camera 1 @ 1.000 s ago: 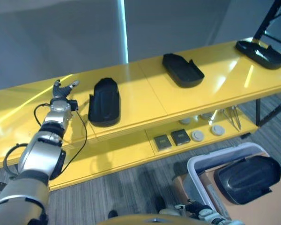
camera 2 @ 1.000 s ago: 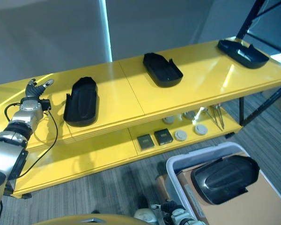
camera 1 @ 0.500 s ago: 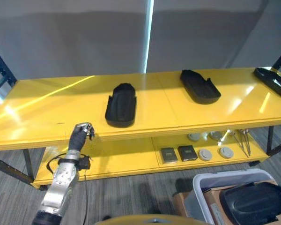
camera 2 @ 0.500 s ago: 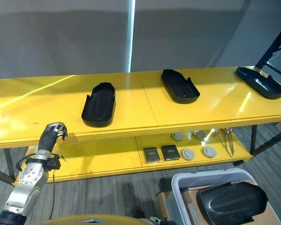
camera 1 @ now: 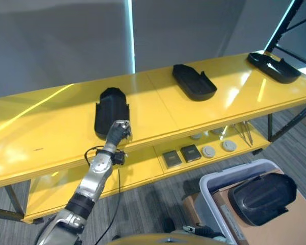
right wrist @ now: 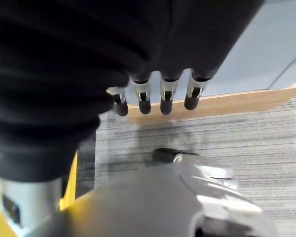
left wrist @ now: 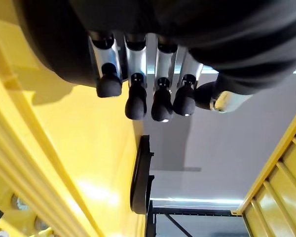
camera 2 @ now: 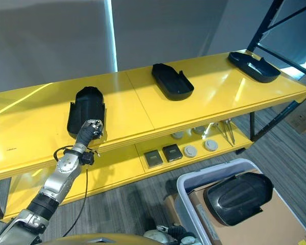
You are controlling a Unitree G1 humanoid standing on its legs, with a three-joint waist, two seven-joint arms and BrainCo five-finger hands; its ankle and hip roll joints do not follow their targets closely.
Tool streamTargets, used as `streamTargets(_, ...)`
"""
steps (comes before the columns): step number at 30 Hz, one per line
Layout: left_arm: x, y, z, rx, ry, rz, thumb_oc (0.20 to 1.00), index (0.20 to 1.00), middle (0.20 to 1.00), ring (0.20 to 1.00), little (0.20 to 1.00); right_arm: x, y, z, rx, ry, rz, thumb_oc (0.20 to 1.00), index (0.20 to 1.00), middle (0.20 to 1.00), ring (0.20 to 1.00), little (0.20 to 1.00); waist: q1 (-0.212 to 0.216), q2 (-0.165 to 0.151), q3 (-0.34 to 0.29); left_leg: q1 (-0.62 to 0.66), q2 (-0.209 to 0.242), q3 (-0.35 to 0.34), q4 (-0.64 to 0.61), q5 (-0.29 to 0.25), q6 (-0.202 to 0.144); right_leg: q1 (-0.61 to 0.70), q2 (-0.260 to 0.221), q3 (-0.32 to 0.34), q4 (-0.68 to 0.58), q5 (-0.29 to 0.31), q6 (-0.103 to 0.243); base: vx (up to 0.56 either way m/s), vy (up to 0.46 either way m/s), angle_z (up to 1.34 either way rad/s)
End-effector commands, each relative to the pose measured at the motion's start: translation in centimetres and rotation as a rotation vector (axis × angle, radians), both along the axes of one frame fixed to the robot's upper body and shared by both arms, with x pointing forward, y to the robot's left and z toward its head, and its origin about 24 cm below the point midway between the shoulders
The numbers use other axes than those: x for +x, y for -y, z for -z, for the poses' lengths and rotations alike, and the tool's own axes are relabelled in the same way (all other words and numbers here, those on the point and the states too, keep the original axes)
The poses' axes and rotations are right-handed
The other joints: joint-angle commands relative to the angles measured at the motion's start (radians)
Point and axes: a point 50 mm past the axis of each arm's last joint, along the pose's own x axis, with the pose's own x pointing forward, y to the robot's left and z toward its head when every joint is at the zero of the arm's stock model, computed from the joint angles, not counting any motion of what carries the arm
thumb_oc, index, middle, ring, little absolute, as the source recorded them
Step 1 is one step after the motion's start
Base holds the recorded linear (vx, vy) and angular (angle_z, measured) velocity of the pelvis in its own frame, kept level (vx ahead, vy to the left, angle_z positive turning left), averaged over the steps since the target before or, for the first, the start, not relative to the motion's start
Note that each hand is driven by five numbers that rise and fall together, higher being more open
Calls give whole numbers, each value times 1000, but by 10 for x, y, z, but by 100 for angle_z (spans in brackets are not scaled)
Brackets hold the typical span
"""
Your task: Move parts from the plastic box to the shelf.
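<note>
- Three black moulded parts lie on the top board of the yellow shelf [camera 1: 158, 109], well apart from one another; each is a long shallow shell with a raised rim; the left part [camera 1: 111, 111] has one rounded end, the middle part [camera 1: 194, 82] lies at an angle with small tabs on one side, and the right part [camera 1: 273, 67] sits near the shelf's far end
- A fourth black part [camera 1: 261, 198] of the same kind, with a smooth domed back, rests on a brown carton [camera 1: 290, 224] inside the grey-white plastic box [camera 1: 212, 179] on the floor in front of the shelf
- The left hand [camera 1: 117, 131] is at the front edge of the top board, just beside the near end of the left part; its fingers [left wrist: 136, 101] are curled and hold nothing
- The right hand [right wrist: 153, 98] shows over grey carpet, with its fingers [right wrist: 165, 103] hanging straight and loose, empty
- On the lower board lie two dark square pads [camera 1: 183, 155], several pale round discs [camera 1: 218, 148] and thin metal tools [camera 1: 244, 131]
</note>
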Motion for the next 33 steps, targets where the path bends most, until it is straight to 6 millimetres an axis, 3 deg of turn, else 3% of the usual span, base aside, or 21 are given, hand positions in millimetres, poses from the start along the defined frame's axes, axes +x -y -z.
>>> streamTargets(1, 21, -19, -30, 31, 126, -106, 200, 200, 200, 200, 200, 0, 2, 0, -20, -12, -19, 1000, 1000, 1000, 1000, 1000, 1, -10, 33, 14, 35, 1, 0, -2, -19, 61, -42, -10, 9, -22, 45, 23, -5, -27)
streamTargets(6, 37, -31, -45, 86, 168, -193, 200, 200, 200, 200, 200, -2, 8, 0, -40, -20, -32, 1000, 1000, 1000, 1000, 1000, -18, -1, 52, -13, 38, 3, 0, 6, -26, 32, -38, -5, 5, -15, 45, -2, -11, -11)
streamTargets(11, 46, -26, -72, 92, 268, -198, 200, 200, 200, 200, 200, 5, 8, -2, -47, 0, -43, 1000, 1000, 1000, 1000, 1000, -21, 7, 67, -39, 41, -7, 0, 18, -30, 10, -35, -4, 5, -8, 43, -22, -8, -2)
streamTargets(14, 33, -19, -101, 27, 415, -153, 200, 200, 200, 200, 200, 7, 5, -2, -38, 15, -34, 1000, 1000, 1000, 1000, 1000, -9, 9, 69, -38, 44, -15, 0, 17, -29, 19, -33, -10, 4, -11, 42, 6, -13, 2)
streamTargets(15, 12, -15, -108, -27, 470, -80, 200, 200, 200, 200, 200, 5, 5, -2, -33, 13, -25, 1000, 1000, 1000, 1000, 1000, 6, 8, 68, -28, 43, -23, 0, 13, -28, 37, -34, -20, 3, -16, 39, 11, -28, 8)
streamTargets(18, -3, -14, -105, -55, 472, -40, 200, 200, 200, 200, 200, 5, 5, -1, -29, 13, -9, 1000, 1000, 1000, 1000, 1000, 19, 10, 68, -24, 42, -31, 0, 13, -26, 47, -34, -28, 2, -20, 37, -7, -21, 10)
streamTargets(20, -20, -16, -91, -61, 428, -2, 200, 200, 200, 200, 200, 10, 4, -3, -20, 31, 7, 1000, 1000, 1000, 1000, 1000, 39, 12, 74, -24, 38, -42, 0, 16, -24, 58, -36, -41, 2, -22, 36, -50, -21, 19)
streamTargets(23, -28, -20, -82, -29, 398, 7, 200, 200, 200, 200, 200, 13, 4, -4, -16, 45, 11, 1000, 1000, 1000, 1000, 1000, 49, 12, 80, -29, 37, -50, 0, 19, -24, 58, -36, -49, 2, -23, 35, -66, -11, 18)
streamTargets(26, -40, -25, -58, 5, 298, 17, 200, 200, 200, 200, 200, 19, 2, -5, -15, 64, 10, 1000, 1000, 1000, 1000, 1000, 68, 12, 104, -44, 35, -61, 0, 28, -22, 50, -38, -58, 2, -18, 35, -122, -10, 14)
streamTargets(33, -23, -15, -58, 36, 301, 1, 200, 200, 200, 200, 200, 24, 4, -6, -38, 74, 6, 1000, 1000, 1000, 1000, 1000, 54, 15, 172, -117, 32, -66, 0, 53, -25, -25, -40, -53, 2, 13, 39, -117, 3, 6)
